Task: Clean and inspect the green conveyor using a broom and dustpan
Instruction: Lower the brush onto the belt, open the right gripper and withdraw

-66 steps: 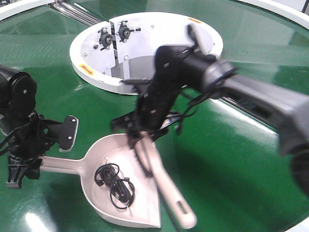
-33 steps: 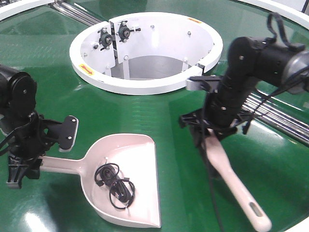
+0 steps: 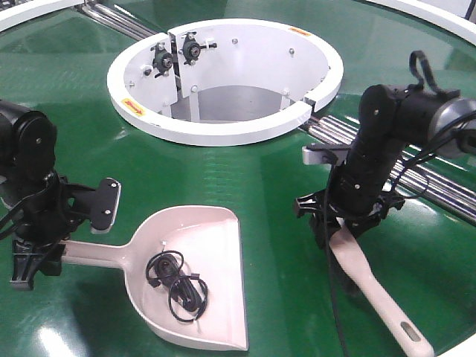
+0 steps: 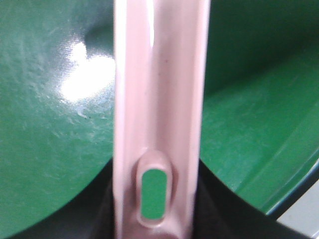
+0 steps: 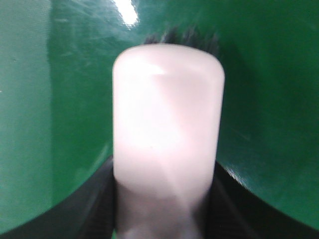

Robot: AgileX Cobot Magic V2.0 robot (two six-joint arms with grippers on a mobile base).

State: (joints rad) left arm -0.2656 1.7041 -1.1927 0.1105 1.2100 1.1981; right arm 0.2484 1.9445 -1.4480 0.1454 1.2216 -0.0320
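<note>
Station: green conveyor (image 3: pixel 282 186), whose glossy belt serves as the bench. The white hub ring (image 3: pixel 223 134) lies at the far centre; silver rollers (image 3: pixel 416 178) are exposed at the right seam.

- The left hand (image 3: pixel 37 256) is closed on the end of the dustpan (image 3: pixel 212 238) handle, at near left. In the left wrist view the hang hole (image 4: pixel 152 194) is seen between the jaws.
- The pan appears to lie flat on the belt with its mouth facing right. A coil of black cable (image 3: pixel 177 286) is held inside it.
- The right hand (image 3: pixel 343 223) is clamped on the broom (image 3: pixel 372 286) close to the brush head, at right of centre. The long handle trails free toward the near right corner.
- In the right wrist view dark bristles (image 5: pixel 179 37) are glimpsed beyond the pale back. Whether they touch the belt cannot be told.
- Broom and pan are well apart, with bare belt between them.

Risks, as judged:
- The cable coil could be spilled if the pan is lifted or tilted by its handle end.
- The broom could be pivoted in the grip by drag on the bristles, since the free handle gives leverage.
- The right arm's loose wiring hangs near the rollers and could be snagged there.
- Debris pushed far could be lost into the hub opening.
</note>
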